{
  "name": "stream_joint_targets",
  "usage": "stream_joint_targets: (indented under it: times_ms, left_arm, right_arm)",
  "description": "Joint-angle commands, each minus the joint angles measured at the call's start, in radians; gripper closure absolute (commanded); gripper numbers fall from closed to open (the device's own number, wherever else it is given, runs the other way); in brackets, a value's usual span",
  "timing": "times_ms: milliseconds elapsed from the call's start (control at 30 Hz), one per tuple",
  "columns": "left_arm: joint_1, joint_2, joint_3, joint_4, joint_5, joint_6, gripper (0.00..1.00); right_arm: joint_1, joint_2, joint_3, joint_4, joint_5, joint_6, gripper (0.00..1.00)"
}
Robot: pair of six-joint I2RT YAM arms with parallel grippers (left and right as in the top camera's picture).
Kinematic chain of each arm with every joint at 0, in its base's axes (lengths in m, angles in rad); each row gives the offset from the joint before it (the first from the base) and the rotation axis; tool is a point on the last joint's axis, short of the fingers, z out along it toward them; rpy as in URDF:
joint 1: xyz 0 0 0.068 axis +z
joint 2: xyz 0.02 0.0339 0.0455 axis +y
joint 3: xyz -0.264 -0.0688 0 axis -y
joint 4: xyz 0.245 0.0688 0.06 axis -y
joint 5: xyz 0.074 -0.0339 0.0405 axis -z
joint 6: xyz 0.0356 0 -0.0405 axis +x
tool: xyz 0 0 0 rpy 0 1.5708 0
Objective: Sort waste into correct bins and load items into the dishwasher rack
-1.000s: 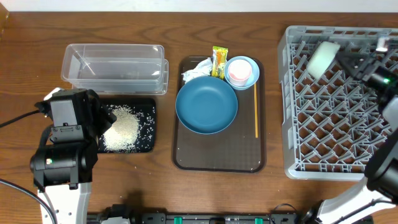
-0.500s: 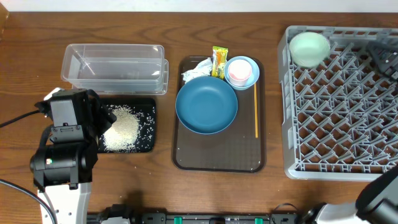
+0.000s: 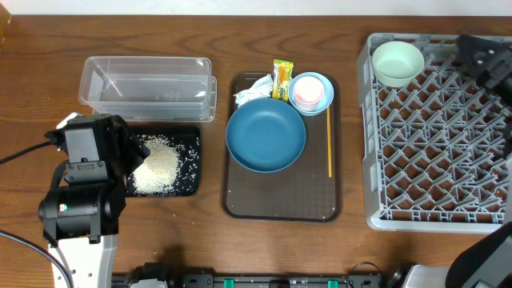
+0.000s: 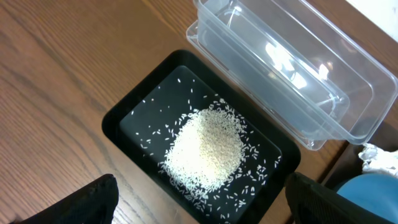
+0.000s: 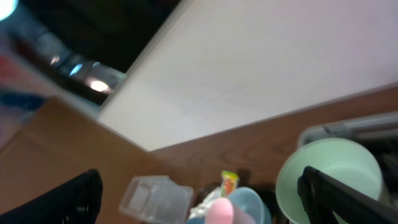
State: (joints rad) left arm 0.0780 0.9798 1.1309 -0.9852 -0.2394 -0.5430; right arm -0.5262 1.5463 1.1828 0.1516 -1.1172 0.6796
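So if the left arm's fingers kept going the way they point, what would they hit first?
Most likely the heap of rice in the black tray: the left fingers stand open and point down at it, with the heap between them. How far above it they are is unclear.

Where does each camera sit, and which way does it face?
Overhead: above the table, looking straight down on brown tray and grey rack; left arm and right arm show.
Left wrist: on the left arm, looking down at rice in the black tray; open left pincer frames it.
Right wrist: on the right arm, blurred, facing across the mint bowl toward a wall; open right pincer shows.
Shared: overhead also shows that bowl.
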Motion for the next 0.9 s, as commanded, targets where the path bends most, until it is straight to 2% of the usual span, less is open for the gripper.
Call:
stream_joint_targets:
  times_ms: [0,167,300,467,567,633,767,867]
  left_arm:
    - [0.005,0.000,0.012,-0.002,-0.005,0.006,0.12]
    - [0.005,0.000,0.012,-0.002,-0.005,0.006,0.12]
    - [0.005,0.000,0.012,-0.002,-0.005,0.006,0.12]
    - [0.005,0.000,0.012,-0.002,-0.005,0.006,0.12]
    - [0.005,0.000,0.012,-0.002,-0.005,0.006,0.12]
    - [0.005,0.000,0.012,-0.002,-0.005,0.006,0.12]
    - [0.005,0.000,0.012,-0.002,-0.005,0.006,0.12]
    - [0.005,0.000,0.012,-0.002,-0.005,0.006,0.12]
  right_arm:
    - [0.054,-0.014,0.010,-0.135,0.266,-0.153,0.01]
    - [0.166,-0.014,0.111,-0.503,0.664,-0.386,0.01]
    - [0.267,-0.014,0.227,-0.655,0.871,-0.518,0.01]
    - [0.396,-0.013,0.336,-0.702,1.052,-0.631,0.01]
    - [0.465,0.000,0.342,-0.691,1.162,-0.686,0.02]
    - [0.504,0.035,0.342,-0.690,1.208,-0.708,0.06]
    - [0.550,0.132,0.342,-0.694,1.241,-0.711,0.25]
    - [0.573,0.203,0.342,-0.693,1.289,-0.711,0.30]
